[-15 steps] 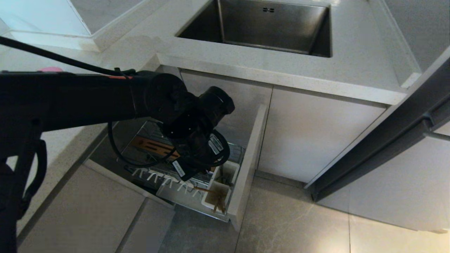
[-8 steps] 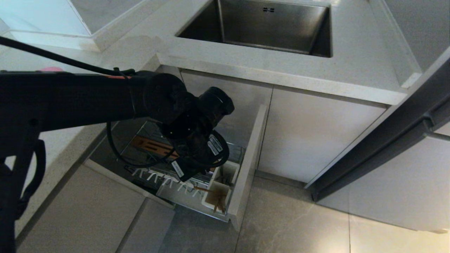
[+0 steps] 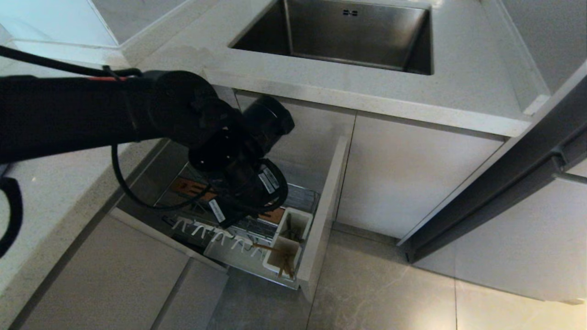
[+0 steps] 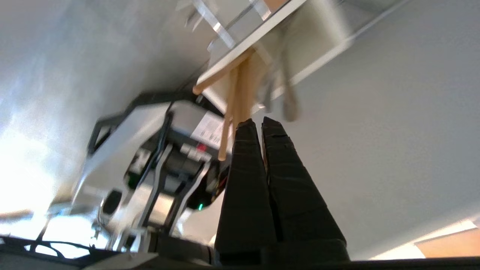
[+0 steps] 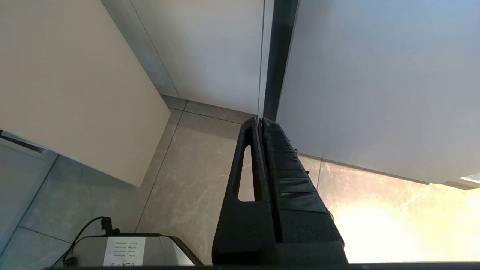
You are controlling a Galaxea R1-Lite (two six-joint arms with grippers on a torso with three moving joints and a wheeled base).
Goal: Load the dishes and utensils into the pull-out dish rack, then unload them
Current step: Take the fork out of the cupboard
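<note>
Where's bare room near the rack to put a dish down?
Free: the countertop strip between the sink and the cabinet fronts, and the counter under the left arm. Crowded: the pull-out dish rack, where the left gripper hangs beside the chopsticks in the utensil cup.

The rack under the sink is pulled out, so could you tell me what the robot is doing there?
The left hand is shut and empty, hovering over the pulled-out rack just short of the chopsticks. Those stand in a white utensil cup at the rack's front corner, with what looks like a spoon in the cup next to it. No plate or bowl shows in the rack. The right hand is shut too, parked low and pointing level.
</note>
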